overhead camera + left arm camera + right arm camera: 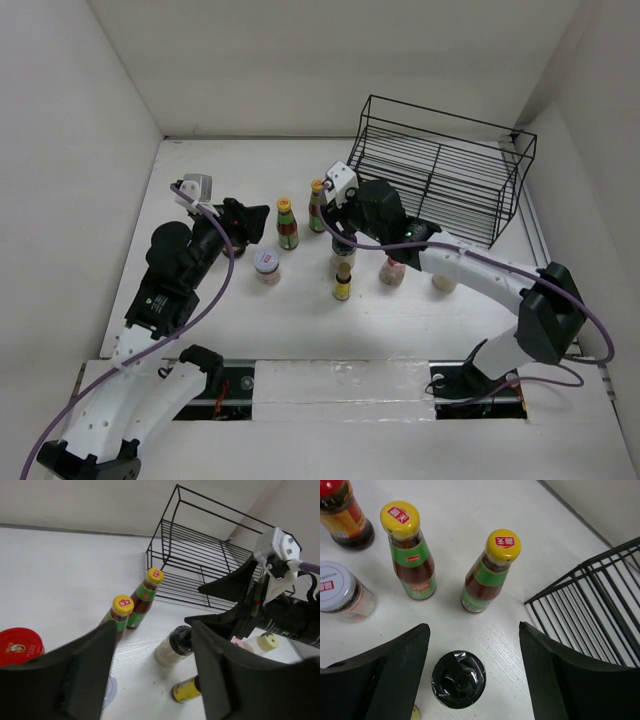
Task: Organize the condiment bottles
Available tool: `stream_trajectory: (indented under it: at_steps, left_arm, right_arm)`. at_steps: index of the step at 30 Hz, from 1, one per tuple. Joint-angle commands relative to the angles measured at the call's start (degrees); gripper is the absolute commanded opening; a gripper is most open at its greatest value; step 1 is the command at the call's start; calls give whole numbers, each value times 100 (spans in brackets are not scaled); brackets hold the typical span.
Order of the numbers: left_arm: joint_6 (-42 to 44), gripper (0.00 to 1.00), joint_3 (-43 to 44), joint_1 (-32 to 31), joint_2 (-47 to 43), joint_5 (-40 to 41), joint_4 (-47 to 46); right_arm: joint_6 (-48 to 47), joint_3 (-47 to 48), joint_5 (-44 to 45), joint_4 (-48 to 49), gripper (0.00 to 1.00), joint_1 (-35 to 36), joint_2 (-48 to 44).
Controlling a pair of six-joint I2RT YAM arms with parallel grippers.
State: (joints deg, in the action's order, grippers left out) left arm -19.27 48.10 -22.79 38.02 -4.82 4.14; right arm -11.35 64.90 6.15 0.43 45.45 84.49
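Observation:
Two tall green-and-red bottles with yellow caps (287, 222) (317, 205) stand mid-table; they also show in the right wrist view (410, 550) (490, 570). A white-lidded jar (267, 265), a small yellow bottle (343, 283), a pink-capped bottle (393, 270) and a cream bottle (444, 282) stand nearer. My right gripper (474, 630) is open above the dark-topped grinder (458, 679), one finger on each side, not touching. My left gripper (152, 630) is open and empty, beside the red-lidded dark jar (20, 645).
The black wire rack (440, 180) stands at the back right, close behind my right gripper. White walls enclose the table on the left, back and right. My two grippers are close together, with the tall bottles between them.

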Motion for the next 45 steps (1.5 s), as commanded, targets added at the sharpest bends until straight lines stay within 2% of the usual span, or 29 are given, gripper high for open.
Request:
stream_trajectory:
  at_steps: [1, 7, 15, 19, 24, 27, 32, 35, 37, 45]
  left_arm:
    - [-50, 60, -46, -7, -58, 322, -230]
    - [-112, 71, -46, -7, -58, 350, -221]
    - [-112, 71, -55, -7, -40, 289, -239]
    - [-165, 78, -55, -7, -40, 227, -238]
    - [-165, 78, -55, -7, -40, 174, -238]
    - [-165, 79, -55, -7, -40, 122, -300]
    - [-165, 79, -55, -7, -40, 122, -300]
    - [-165, 79, -55, -7, -40, 122, -300]
    - [-165, 79, -55, -7, 21, 69, -300]
    - [-165, 79, -55, -7, -48, 16, -343]
  right_arm:
    - [19, 347, -367, 273, 78, -36, 286]
    - [133, 760, -615, 502, 81, -299, 920]
    - [134, 1200, -1159, 906, 78, -642, 1438]
    - [134, 1437, -1888, 1030, 78, -722, 1746]
    - [239, 1490, -2145, 1407, 78, -722, 2027]
    - [309, 1490, -2084, 1478, 74, -775, 2089]
    - [617, 1112, -2065, 2479, 68, -880, 2089]
    - [766, 1059, -2118, 2628, 68, -933, 2308]
    - [819, 1173, -2223, 2691, 64, -933, 2423]
    - [942, 1051, -2224, 2831, 64, -933, 2494]
